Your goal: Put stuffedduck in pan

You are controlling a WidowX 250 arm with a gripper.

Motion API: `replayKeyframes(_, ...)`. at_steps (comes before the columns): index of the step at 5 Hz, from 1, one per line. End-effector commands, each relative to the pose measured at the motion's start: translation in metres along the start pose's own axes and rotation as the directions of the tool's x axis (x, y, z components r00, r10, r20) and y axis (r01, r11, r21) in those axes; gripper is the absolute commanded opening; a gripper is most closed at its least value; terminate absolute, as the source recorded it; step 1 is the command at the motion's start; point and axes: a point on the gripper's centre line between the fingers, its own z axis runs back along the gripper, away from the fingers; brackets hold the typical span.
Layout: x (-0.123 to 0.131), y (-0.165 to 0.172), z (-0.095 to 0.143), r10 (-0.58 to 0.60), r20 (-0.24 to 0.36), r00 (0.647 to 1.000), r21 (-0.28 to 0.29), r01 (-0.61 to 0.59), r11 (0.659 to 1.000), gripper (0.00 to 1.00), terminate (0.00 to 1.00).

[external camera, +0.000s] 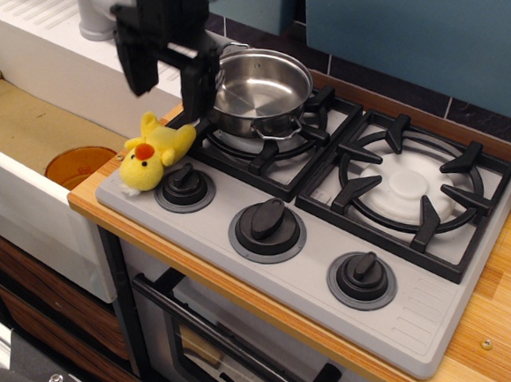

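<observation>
The yellow stuffedduck (155,152) with an orange-red beak lies on its side at the stove's front left corner, next to the left knob (185,186). The shiny steel pan (255,89) stands empty on the back left burner grate. My black gripper (170,85) hangs open directly above the duck, its two fingers (142,71) pointing down with a wide gap, a short way above the duck and not touching it. Its right finger stands in front of the pan's left rim.
A grey stove top (405,318) carries three black knobs and a second burner grate (410,190) at the right. A white sink (31,120) with an orange bowl lies left. A grey faucet (97,10) stands behind the gripper.
</observation>
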Motion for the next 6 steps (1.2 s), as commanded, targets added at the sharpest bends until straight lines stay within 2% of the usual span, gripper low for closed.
replayKeyframes(1,-0.006,0.006,-0.012,-0.011,0.104,0.994,0.026,0.008,1.0,1.0,0.0)
replayKeyframes(4,-0.017,0.02,-0.038,-0.019,0.138,0.99,0.014,0.017,1.0,1.0,0.0)
replayKeyframes(6,-0.014,0.024,-0.053,-0.026,0.132,0.991,-0.006,0.027,1.0,1.0,0.0)
